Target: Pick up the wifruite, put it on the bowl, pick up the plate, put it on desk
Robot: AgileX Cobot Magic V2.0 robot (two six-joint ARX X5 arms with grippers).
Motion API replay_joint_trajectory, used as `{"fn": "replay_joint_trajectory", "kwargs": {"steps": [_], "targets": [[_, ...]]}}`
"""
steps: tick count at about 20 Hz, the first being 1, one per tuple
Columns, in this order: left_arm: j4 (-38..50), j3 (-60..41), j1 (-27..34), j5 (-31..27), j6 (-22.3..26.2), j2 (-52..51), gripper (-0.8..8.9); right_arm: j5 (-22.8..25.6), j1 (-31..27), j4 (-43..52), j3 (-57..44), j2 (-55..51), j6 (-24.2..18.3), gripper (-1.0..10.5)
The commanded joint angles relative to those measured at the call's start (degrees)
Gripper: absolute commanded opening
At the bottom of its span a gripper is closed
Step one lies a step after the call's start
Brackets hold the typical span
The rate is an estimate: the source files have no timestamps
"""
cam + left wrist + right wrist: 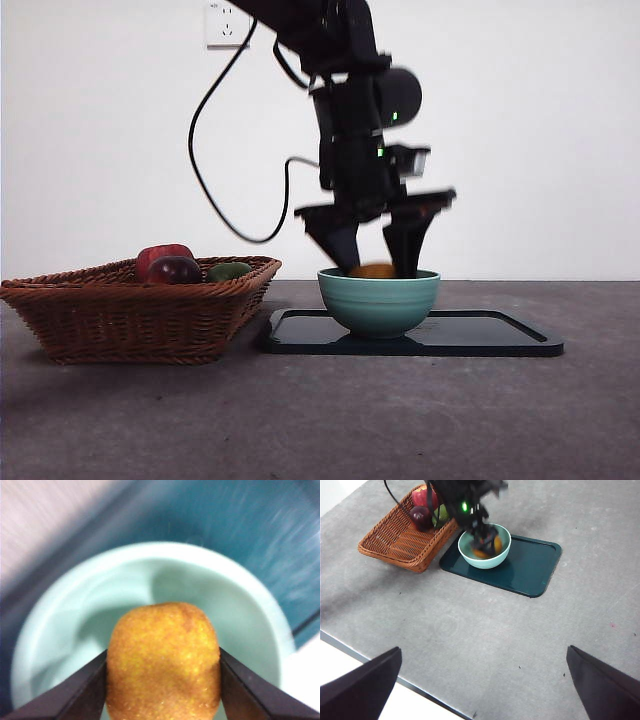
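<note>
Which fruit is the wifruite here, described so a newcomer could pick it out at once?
Start at the dark teal tray beside the wicker basket on the desk. On it stands the mint bowl, and the left gripper is shut on the wifruite just inside its rim. It is orange-brown and alone there; the red, purple and green fruits lie in the basket.

The small orange-brown wifruite (164,662) runs off the left wrist picture's bottom edge; in the front view the mint-teal glazed bowl's (379,300) rim hides most of it. The surrounding dark teal tray (280,535) is smeared with blur.
</note>
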Motion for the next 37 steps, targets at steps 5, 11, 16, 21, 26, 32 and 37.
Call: {"fn": "replay_joint_trajectory", "kwargs": {"steps": [5, 11, 16, 21, 26, 32, 37], "targets": [[-14.1, 18.3, -0.7, -0.3, 0.2, 1.7, 2.44, 0.0, 0.3, -2.7, 0.8, 0.2, 0.5, 5.7], [-18.8, 20.1, -0.3, -0.3, -3.1, -4.3, 2.44, 0.0, 0.3, -2.8, 0.8, 0.2, 0.2, 5.7], [-19.1, 5.5, 0.1, -4.0, -3.3, -16.0, 2.44, 0.0, 0.3, -2.8, 0.8, 0.2, 0.1, 5.7], [-19.1, -15.7, 4.0, -6.2, -7.5, -29.6, 2.44, 0.0, 0.3, -2.8, 0.8, 0.2, 0.2, 5.7], [-15.4, -33.4, 11.1, -6.2, -9.3, -38.8, 2.44, 0.0, 0.3, -2.7, 0.8, 0.2, 0.2, 5.7], [2.4, -50.6, 15.7, -6.3, -10.5, -42.1, 2.44, -0.1, 0.3, -2.2, 0.8, 0.2, 0.4, 5.7], [12.9, -55.1, 17.3, -6.3, -10.5, -40.6, 2.44, -0.1, 0.3, -2.1, 0.8, 0.2, 0.6, 5.7]]}}
